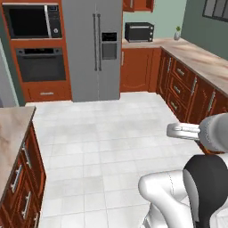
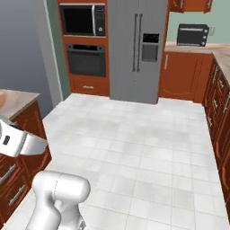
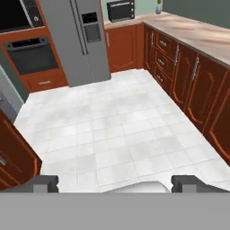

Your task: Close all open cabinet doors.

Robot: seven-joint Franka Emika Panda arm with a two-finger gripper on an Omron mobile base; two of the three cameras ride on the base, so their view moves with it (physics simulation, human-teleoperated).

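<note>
Gripper (image 3: 115,183) jaws spread wide, holding nothing, out over the floor. Upper cabinet doors (image 1: 138,4) far off: rigid hinged wood, likely light-swinging. Push the outer face near the handle edge.

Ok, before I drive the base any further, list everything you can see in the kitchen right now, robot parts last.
Refrigerator: one, grey, two doors, back wall centre.
Microwave: one, black, built in above the oven, back left.
Wall oven: one, black, below the microwave.
Toaster oven: one, black, on the back counter right of the refrigerator.
Potted plant: one, small, green, at the counter corner.
Base cabinets: reddish-brown, silver handles, along the right wall.
Upper cabinet doors: reddish-brown, just their lower edges, above the toaster oven.
Counter: beige marble, right side.
Island counter: beige top, left.
Floor: white tiles.
End effector: one, dark fingertips, open, over the floor.
</note>
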